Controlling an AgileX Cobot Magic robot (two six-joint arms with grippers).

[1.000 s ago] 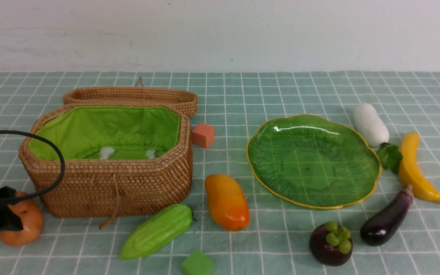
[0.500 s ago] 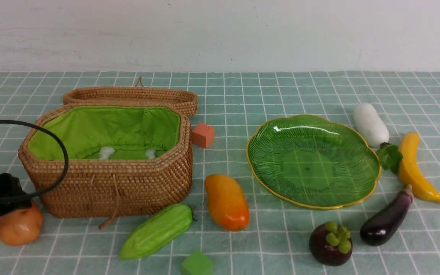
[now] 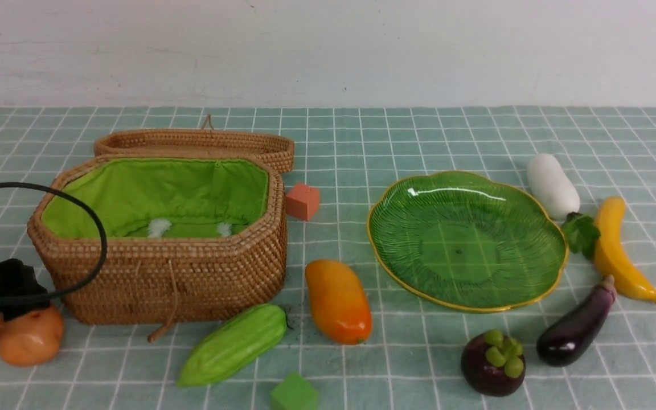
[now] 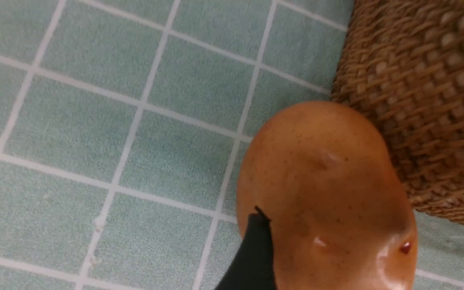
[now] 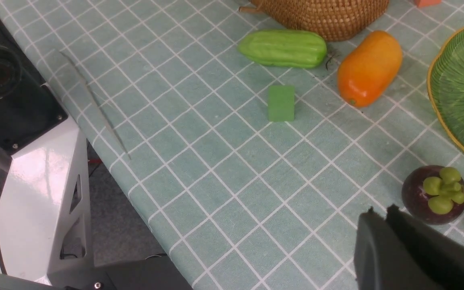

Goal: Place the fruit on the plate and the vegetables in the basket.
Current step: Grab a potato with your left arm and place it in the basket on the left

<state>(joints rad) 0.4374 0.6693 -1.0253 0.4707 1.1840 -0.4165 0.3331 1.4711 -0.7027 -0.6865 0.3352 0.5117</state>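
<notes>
At the near left corner of the teal checked tablecloth, just beside the large oblong brown wicker basket with bright green lining, we find the tan-orange toy potato. The left gripper hangs over it with its black fingers spread. In the left wrist view one finger sits at the potato's flank and the other stands clear of it, so nothing is grasped yet. The right gripper, seen only in its own wrist view near the round dark-purple mangosteen, has its fingers pressed together and empty.

We judge the step in hand to be gripping the potato for the basket. To do it well we would centre the fingers first, since one looks closer than the other and an uneven close could roll the smooth, glossy toy against the wicker wall. We would clamp at the widest part, squeeze firmly, then lift straight up past the rim before moving over the lining. Whether potato and basket touch we cannot tell, but the finger on that side has little room.

The potato lies on its side. In the wrist view it is an oval whose long axis runs between the fingers, so they would close across its shorter width. From the front it looks nearly round, so we take the long axis to point roughly away from the robot.
</notes>
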